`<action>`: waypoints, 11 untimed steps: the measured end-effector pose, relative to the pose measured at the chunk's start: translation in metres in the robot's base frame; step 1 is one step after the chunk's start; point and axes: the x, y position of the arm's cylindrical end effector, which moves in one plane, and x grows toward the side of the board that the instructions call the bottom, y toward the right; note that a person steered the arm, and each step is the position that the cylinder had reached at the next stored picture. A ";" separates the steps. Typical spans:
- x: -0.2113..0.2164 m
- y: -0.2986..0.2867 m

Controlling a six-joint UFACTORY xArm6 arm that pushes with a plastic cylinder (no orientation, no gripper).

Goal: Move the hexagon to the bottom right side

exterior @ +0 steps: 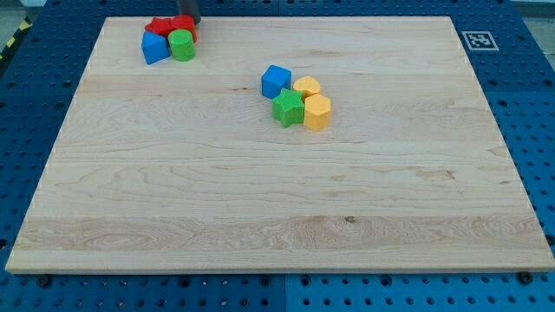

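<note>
The yellow hexagon (317, 113) lies a little above the board's centre, at the lower right of a tight cluster. It touches a green star (287, 107) on its left and a second yellow block (306, 87) above it; a blue cube (276, 81) sits at the cluster's upper left. My tip (191, 22) is at the view's top left, at the board's top edge and right behind a red block (184, 24), far from the hexagon.
A second cluster sits at the top left: a red star-like block (159, 26), a blue block (154, 47) and a green cylinder (182, 44). The wooden board (277, 217) carries a marker tag (478, 40) beyond its top right corner.
</note>
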 end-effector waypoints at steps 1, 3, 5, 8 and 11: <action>0.000 0.000; 0.042 0.043; 0.116 0.080; 0.257 0.251; 0.311 0.339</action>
